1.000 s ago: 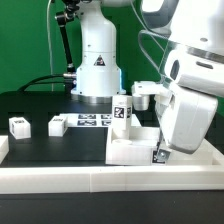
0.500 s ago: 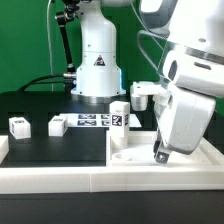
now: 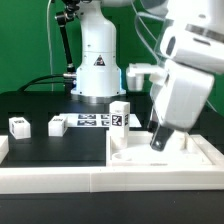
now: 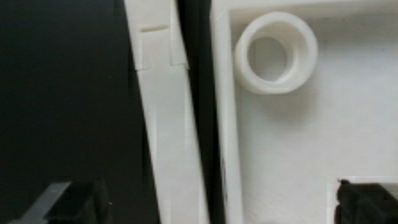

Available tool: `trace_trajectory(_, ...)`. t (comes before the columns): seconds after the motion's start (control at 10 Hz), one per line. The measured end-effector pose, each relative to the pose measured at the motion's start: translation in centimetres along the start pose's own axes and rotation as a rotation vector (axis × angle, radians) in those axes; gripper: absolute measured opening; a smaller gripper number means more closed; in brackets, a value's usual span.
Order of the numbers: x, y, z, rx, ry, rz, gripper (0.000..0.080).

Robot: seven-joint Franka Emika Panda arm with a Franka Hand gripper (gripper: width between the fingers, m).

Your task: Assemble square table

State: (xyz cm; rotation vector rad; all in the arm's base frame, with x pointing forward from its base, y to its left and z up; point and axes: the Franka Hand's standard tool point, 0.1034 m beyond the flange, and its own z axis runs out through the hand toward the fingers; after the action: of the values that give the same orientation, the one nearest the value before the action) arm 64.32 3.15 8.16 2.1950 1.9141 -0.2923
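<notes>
Gripper (image 3: 157, 142) with fingers spread wide and nothing between them, low over the square table slab (image 3: 190, 151).

Starting from the exterior view's left, two small leg blocks (image 3: 18, 125) (image 3: 57, 125) sit apart on the black table (image 3: 50, 148). The marker board (image 3: 92, 121) lies flat in front of the robot base (image 3: 97, 60). Next, a third leg block (image 3: 121, 113) stands upright near the slab's far left corner. The slab lies at the exterior view's right, close behind the long white rail (image 3: 60, 179). The gripper's tips are close to the slab's top, and I cannot tell whether they touch it. In the wrist view the dark fingertips (image 4: 50, 200) stand well apart. The white slab surface there shows a round recessed hole (image 4: 276, 52), and a narrow white strip (image 4: 169, 120) runs beside the slab across a thin dark gap.
</notes>
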Motion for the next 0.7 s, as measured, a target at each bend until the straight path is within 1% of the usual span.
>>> trace_trajectory(0.1,-1.0,-0.3,-0.7,0.002,-0.003,0.026,0.0645)
trace_trajectory(0.2,-1.9,-0.3,-1.6,-0.005,-0.005,0.046,0.0649)
trace_trajectory(0.3,-2.8,-1.2,-1.3,0.005,-0.005,0.033,0.0649)
trace_trajectory(0.4,-3.4,-2.0,-1.1,0.016,-0.004,0.059,0.0649)
trace_trajectory(0.7,-3.3,-1.9,-1.0,0.016,-0.005,0.138,0.0649)
